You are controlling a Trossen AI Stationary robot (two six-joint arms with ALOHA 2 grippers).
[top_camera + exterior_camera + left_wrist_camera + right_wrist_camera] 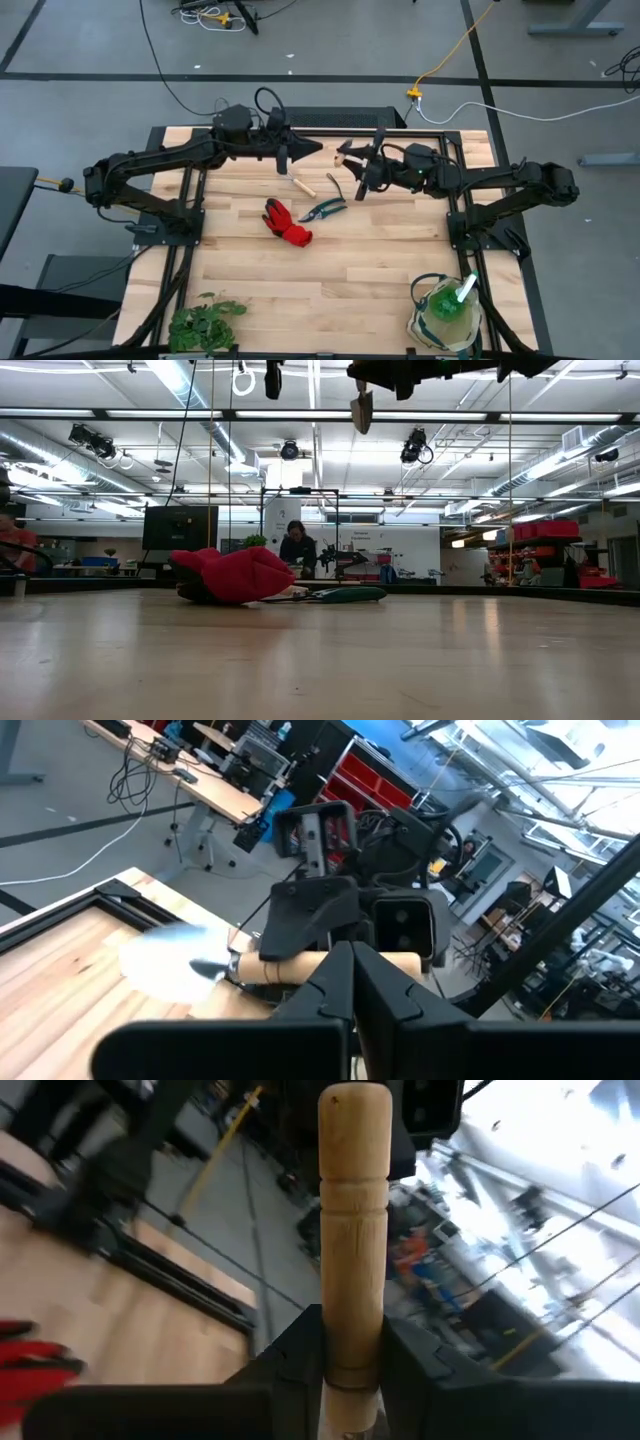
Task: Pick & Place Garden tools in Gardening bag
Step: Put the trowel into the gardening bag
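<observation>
**Trowel held aloft, far from the bag**

High view: the right gripper (366,170) clamps the wooden-handled trowel (350,152) above the far side of the table (330,270). The left gripper (300,152), fingers closed on nothing, points toward it. The gardening bag (445,312) sits at the near right corner, well apart. The long carry risks the trowel slipping.

Low view: the red glove (235,573) and the pruning shears (340,595) lie on the table; a drop could land on them.

Left wrist view: the closed fingers (350,990) face the other arm; the arms could collide.

Right wrist view: only the handle's (352,1230) lower end is pinched, so it may pivot.
</observation>
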